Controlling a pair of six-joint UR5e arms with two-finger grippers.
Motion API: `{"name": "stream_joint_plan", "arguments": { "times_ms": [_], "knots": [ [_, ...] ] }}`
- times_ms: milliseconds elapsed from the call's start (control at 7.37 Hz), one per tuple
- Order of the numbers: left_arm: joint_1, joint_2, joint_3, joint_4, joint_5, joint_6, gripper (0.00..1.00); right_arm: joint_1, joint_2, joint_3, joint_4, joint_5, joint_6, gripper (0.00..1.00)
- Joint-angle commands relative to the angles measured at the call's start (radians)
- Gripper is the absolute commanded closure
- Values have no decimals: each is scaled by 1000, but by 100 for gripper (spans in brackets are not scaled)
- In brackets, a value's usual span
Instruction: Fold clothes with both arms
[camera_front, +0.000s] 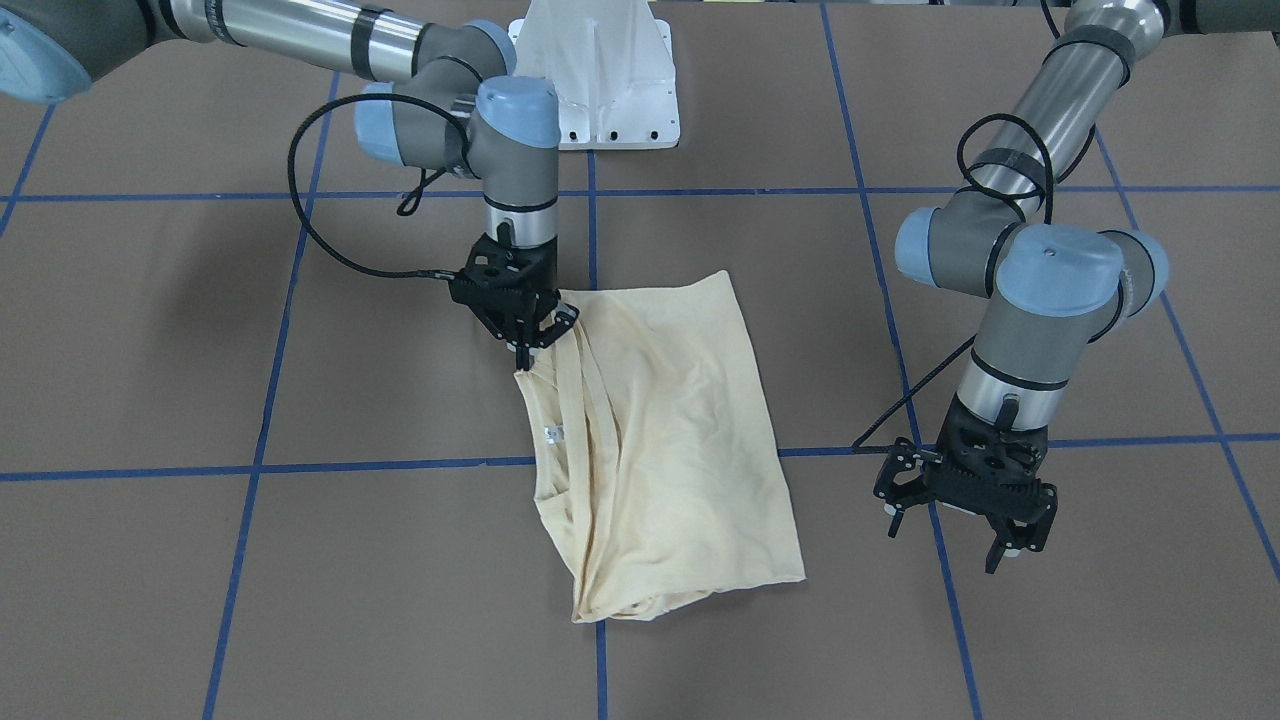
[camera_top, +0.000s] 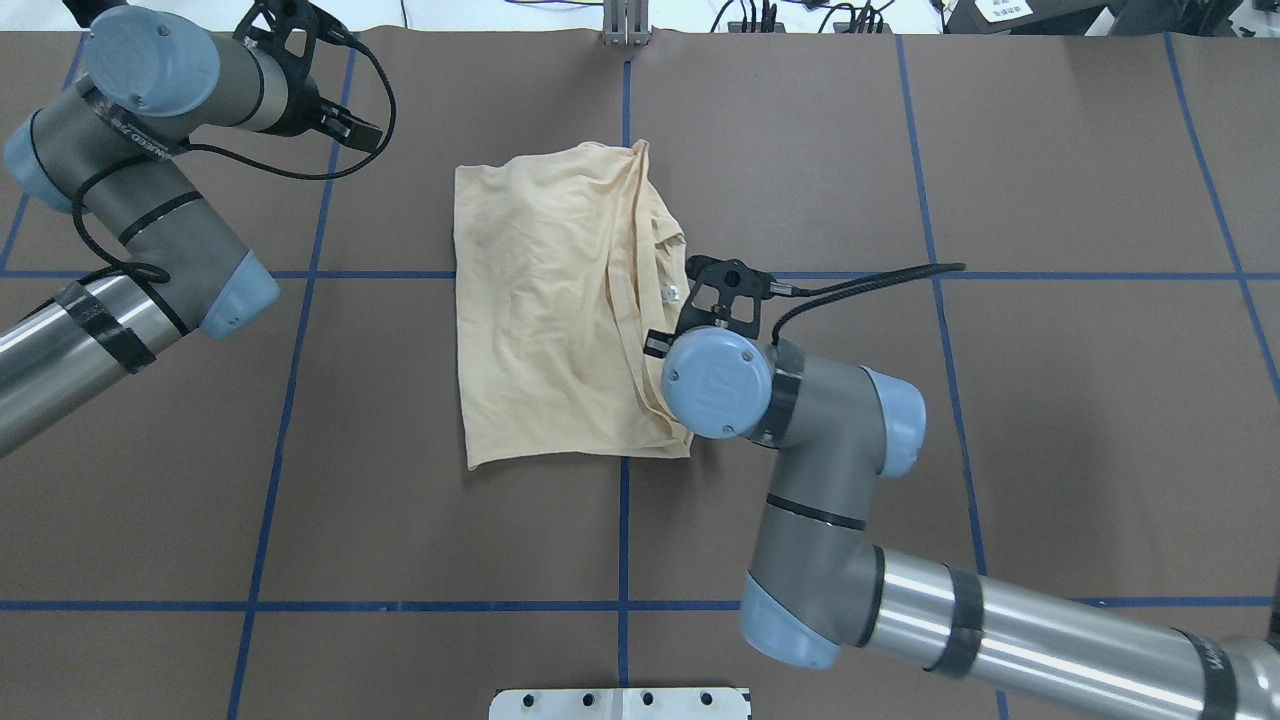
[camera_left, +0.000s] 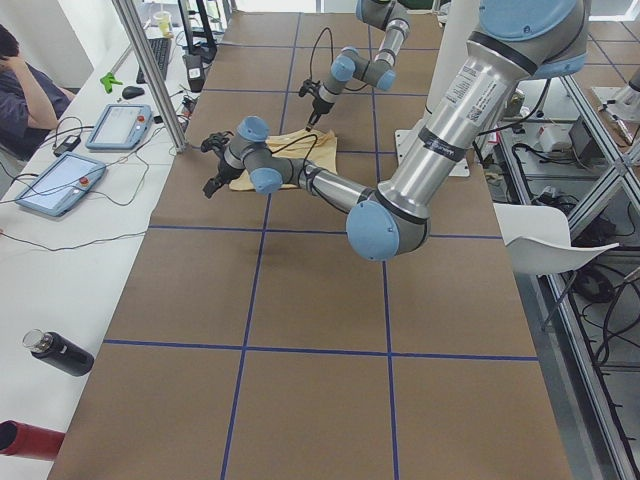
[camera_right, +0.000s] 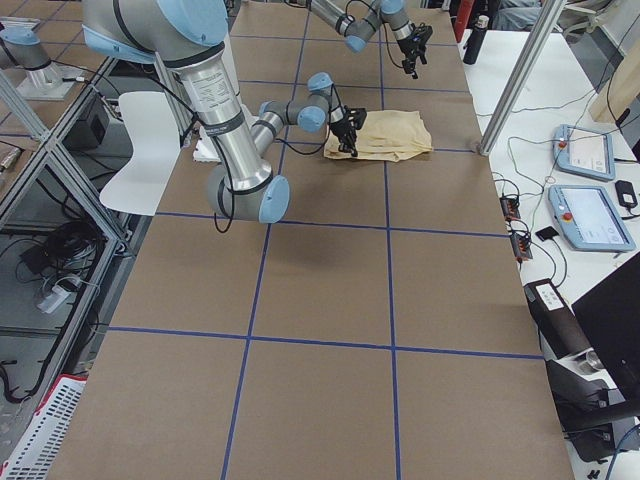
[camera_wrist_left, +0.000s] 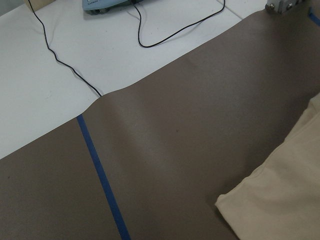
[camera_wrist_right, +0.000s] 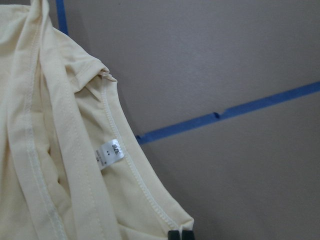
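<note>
The right jaws were closed, and seemed to pinch the edge of the shirt (camera_front: 680, 440) at the corner nearest the robot, on the neck side. In the right wrist view the two black tips sat together at the cloth's corner, though the grip itself fell at the very edge of that view. The neck label (camera_wrist_right: 111, 152) lay just beside that corner, and loose hems ran away from it in long ridges. The right arm (camera_front: 515, 130) stood nearly upright above the pinch.

The left jaws were spread wide and held nothing. They hung some way above the bare table (camera_front: 400, 600), well apart from the shirt on its other side, with the left arm (camera_front: 1050, 290) bent over them.

The shirt lay near the middle of the table across a blue tape line (camera_front: 380, 465), doubled into a rough oblong, with no print showing on the upper face.

The step appeared to be a drag of the shirt across the table, with only one corner taken. To do it well, the left jaws would likely need to close on the matching corner and catch every layer. Both arms should then lift low and level and travel together. A one-sided pull would probably drag the bundled hems and skew the oblong.
</note>
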Motion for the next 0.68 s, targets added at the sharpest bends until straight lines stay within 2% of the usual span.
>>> {"name": "stream_joint_plan", "arguments": {
  "times_ms": [0,136,271,407,543],
  "knots": [
    [1,1,-2,0,0,-9,0,-58,-99,102,-9,-34,2,18],
    [3,1,-8,0,0,-9,0,-69,-96,105,-9,-63,1,0],
    [4,12,-14,0,0,-9,0,-43,-84,107,-13,-52,-7,0],
    [6,15,-21,0,0,-9,0,-4,-19,76,-53,-1,-7,0],
    [9,15,-26,0,0,-9,0,7,105,-29,-126,10,-9,0]
  ]
}}
